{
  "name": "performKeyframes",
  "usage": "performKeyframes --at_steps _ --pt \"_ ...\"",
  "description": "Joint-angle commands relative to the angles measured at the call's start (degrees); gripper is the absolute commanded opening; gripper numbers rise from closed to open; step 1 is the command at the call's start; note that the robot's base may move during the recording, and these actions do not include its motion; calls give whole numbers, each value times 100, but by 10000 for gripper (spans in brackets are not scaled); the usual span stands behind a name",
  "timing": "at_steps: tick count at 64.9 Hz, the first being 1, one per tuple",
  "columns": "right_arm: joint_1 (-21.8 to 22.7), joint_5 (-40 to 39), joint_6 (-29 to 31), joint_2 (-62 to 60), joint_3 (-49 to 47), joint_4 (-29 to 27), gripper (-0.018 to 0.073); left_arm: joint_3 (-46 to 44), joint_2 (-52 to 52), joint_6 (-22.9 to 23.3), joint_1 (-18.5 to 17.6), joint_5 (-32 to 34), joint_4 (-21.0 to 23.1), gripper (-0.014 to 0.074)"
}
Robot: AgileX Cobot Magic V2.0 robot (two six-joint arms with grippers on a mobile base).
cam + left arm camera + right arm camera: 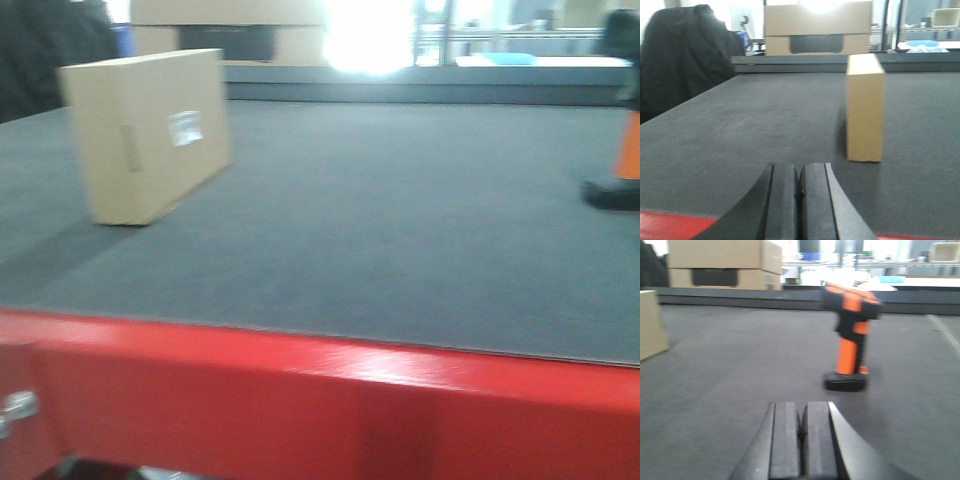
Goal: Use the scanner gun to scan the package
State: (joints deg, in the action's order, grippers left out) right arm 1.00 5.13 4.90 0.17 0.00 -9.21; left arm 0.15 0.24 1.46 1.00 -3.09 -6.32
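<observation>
Since the scanner gun (850, 340) stands upright on its foot, ahead and slightly right of the right hand (804, 422), its handle axis vertical, that hand is judged the nearer for the grasp. It is pressed together on nothing, as is the left hand (800, 175), ahead and right of which the package (865, 107) is stood on end. Both things are set well apart on a grey surface (400, 220) edged in red; tan cartons (817, 30) are stacked beyond, in a bright room.

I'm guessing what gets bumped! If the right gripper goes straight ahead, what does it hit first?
Probably the scanner gun, standing upright slightly right of the shut fingers' line. It could just slip past its left side; depth is unclear.
</observation>
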Motion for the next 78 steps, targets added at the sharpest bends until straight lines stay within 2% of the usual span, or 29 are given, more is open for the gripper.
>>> performKeyframes --at_steps 1,6,45,60,78 --pt "-3 -90 47 -17 0 36 -143 -15 -24 29 48 108 24 -111" --pt "-3 -90 47 -17 0 36 -143 -15 -24 29 131 108 24 -111" --pt "-13 -90 47 -17 0 36 -143 -15 -24 29 109 108 24 -111" --pt "-13 -90 47 -17 0 36 -143 -15 -24 29 -205 108 24 -111" --pt "-13 -90 47 -17 0 36 -143 -15 -24 29 -55 108 24 -111"
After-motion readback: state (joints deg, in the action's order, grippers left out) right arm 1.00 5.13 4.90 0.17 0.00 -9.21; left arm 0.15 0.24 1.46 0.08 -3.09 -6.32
